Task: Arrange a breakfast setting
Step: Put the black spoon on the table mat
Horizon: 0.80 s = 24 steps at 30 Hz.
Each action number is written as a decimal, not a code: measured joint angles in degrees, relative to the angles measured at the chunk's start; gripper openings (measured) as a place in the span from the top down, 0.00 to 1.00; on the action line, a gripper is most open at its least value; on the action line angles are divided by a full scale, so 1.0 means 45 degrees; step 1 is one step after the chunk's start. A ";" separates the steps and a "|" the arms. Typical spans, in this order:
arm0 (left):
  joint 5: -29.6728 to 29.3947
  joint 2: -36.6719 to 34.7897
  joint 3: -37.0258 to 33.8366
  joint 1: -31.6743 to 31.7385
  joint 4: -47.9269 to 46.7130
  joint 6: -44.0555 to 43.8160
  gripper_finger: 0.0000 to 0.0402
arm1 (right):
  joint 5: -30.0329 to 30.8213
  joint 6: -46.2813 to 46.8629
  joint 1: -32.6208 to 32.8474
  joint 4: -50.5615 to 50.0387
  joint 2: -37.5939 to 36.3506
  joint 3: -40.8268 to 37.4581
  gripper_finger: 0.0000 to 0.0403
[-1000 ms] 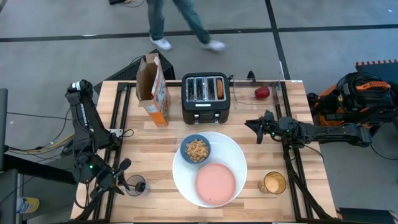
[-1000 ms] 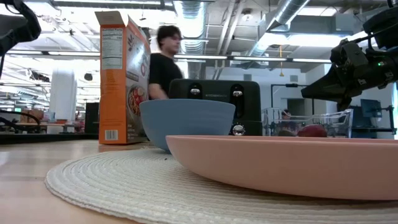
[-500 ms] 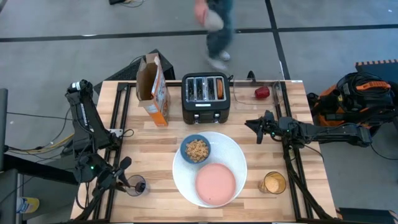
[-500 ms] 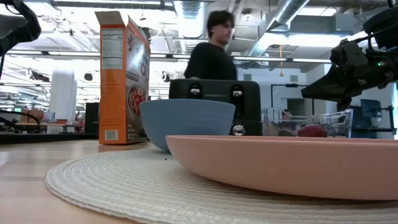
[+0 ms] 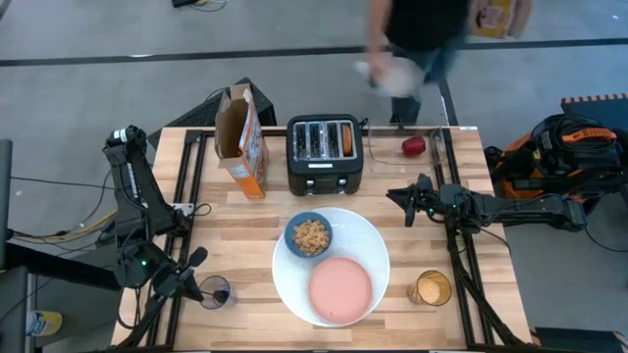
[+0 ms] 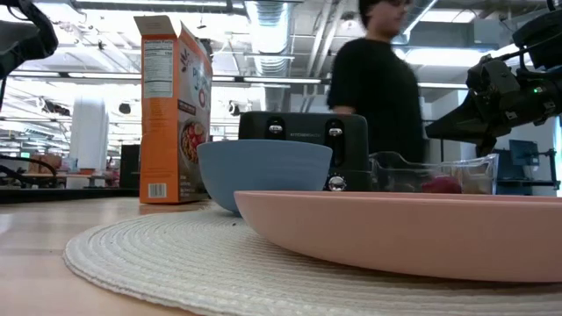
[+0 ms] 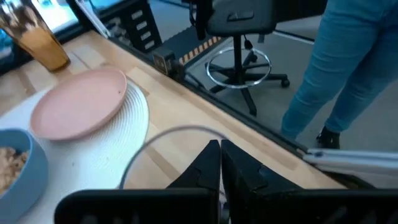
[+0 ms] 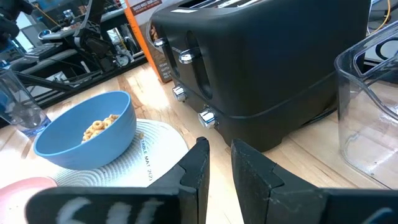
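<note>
A round white woven mat lies in the middle of the table. On it stand a blue bowl of brown cereal and an empty pink plate. A brown bagel piece sticks out of the black toaster's right slot. The red fruit lies in a clear container at the far right. A dark spoon stands in the clear glass by my left gripper. My left gripper is at the near left corner, shut at the rim of a clear glass. My right gripper hovers right of the mat, slightly open and empty, pointing at the toaster. My left gripper meets the clear glass at the part of its rim nearest the table's left edge, coming slanting from above. The fingertips hide the contact, so whether they pinch the rim cannot be told. The glass stands upright on the table.
An open orange cereal box stands left of the toaster. A glass of orange juice stands near the front right. A person walks past beyond the far edge. Bare wood lies between the cereal box and my left gripper.
Both arms have kept still. The person beyond the far edge has walked from behind the cereal box toward the table's right side.
</note>
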 joint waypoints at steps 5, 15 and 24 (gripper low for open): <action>-0.0026 0.0010 0.0000 0.0004 -0.0020 0.0109 1.00 | 0.0000 -0.0002 -0.0002 -0.0001 0.0000 0.0000 0.77; -0.0044 0.0010 0.0000 0.0009 -0.0559 -0.0115 1.00 | 0.0000 0.0000 0.0001 -0.0001 0.0000 0.0000 0.77; -0.0203 0.0015 0.0000 0.0009 -0.1008 -0.0454 1.00 | 0.0000 0.0000 -0.0002 -0.0001 0.0000 0.0000 0.77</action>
